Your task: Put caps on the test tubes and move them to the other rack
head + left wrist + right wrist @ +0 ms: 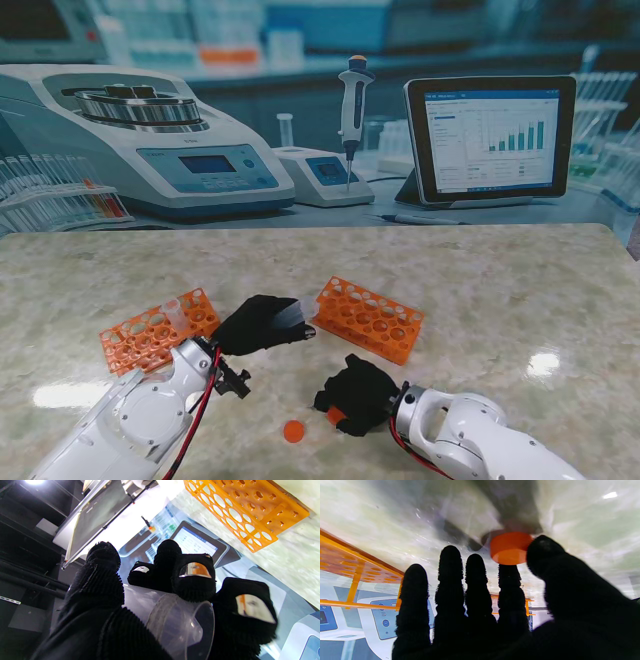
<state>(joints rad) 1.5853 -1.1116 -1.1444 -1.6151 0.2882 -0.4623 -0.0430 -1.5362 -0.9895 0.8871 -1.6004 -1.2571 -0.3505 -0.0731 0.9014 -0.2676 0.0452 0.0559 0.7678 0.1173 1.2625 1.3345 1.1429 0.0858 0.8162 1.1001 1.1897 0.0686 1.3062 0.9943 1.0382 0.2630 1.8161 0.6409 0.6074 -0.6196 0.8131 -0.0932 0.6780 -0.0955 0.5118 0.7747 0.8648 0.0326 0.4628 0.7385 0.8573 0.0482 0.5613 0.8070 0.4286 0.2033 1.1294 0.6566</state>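
Two orange racks [370,318] on marble table [520,290] | left hand [258,322] grips tube [296,312] | right hand [358,394] pinches cap [510,547]

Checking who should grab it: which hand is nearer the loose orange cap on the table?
Right. The right hand sits just right of the cap; the left hand, holding a tube, is farther away.

Marbled table [520,290] fills lower frame; printed lab backdrop [200,120] spans upper frame; glare spot [543,363] lower right.
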